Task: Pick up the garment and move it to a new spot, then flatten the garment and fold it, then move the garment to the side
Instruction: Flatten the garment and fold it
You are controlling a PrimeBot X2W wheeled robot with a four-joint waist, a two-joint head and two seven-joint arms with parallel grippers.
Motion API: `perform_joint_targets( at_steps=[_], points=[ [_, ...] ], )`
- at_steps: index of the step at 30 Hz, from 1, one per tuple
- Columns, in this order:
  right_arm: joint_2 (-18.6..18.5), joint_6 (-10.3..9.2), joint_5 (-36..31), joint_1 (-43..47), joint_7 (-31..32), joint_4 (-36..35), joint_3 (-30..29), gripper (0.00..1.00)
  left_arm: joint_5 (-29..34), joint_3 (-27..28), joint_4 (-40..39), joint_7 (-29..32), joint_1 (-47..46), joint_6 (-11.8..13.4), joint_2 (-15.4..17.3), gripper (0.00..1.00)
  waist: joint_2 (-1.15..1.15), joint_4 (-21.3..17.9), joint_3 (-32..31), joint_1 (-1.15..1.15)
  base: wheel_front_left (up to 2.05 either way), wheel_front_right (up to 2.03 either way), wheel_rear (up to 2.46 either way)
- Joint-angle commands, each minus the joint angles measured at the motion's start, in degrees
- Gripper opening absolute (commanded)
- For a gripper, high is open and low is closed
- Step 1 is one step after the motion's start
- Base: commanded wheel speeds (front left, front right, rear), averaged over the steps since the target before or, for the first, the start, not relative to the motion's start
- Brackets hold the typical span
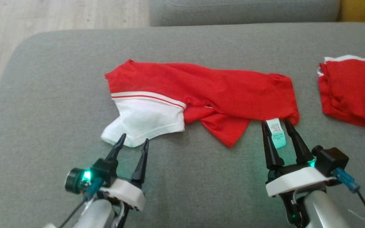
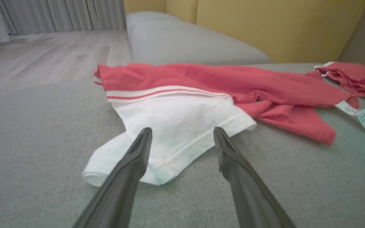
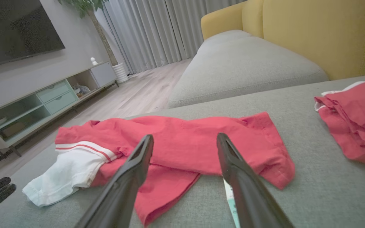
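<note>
Garment (image 1: pixel 208 91), red with a white section (image 1: pixel 144 120): rumpled and unfolded, lying across the grey cushion (image 1: pixel 43 110), no part lifted.

Nearest: my left pincer (image 1: pixel 135 138), jaws wide apart and empty, tips over the white section's near edge. The forearm is low and the fingers point away from me.

My right pincer (image 1: pixel 275 122): likewise wide and empty, fingers astride the care label (image 1: pixel 277 134), tips at the red hem.

Step, as I judge it: the first grasp for the pick-up, not yet made. The next move calls for both pincers to drop and close on cloth, not on the label alone.

Farther right: second red garment (image 1: pixel 353 91), well apart.

Beyond: wooden floor (image 1: pixel 43 19).
</note>
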Motion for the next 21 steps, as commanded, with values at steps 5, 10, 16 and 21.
perform_joint_targets(
  at_steps=[5,10,16,21],
  points=[
    [-0.1,-0.04,0.23,-2.42,-0.63,-1.71,1.2,1.0,0.71,1.01,3.17,0.23,-6.05,-2.1,0.82,1.0,0.0,-2.48,2.36,0.0,0.0,0.0,0.0],
    [-0.1,-0.04,0.17,-2.8,-0.63,-1.78,1.3,1.0,1.88,-0.86,5.49,-0.24,-8.47,-3.48,-0.02,1.0,0.0,-3.6,3.48,0.0,0.0,0.0,0.0],
    [-0.1,-0.04,0.42,-3.17,-0.63,-1.83,1.77,1.0,3.63,-2.75,7.47,-0.65,-10.25,-3.77,-0.73,1.0,0.0,-4.56,4.23,0.0,0.0,0.0,0.0],
    [-0.1,-0.04,0.61,-3.51,-0.63,-2.03,1.89,1.0,4.84,-3.33,9.66,-0.89,-11.9,-2.85,-0.82,1.0,0.0,-5.09,5.09,0.0,0.0,0.0,0.0]
  ],
)
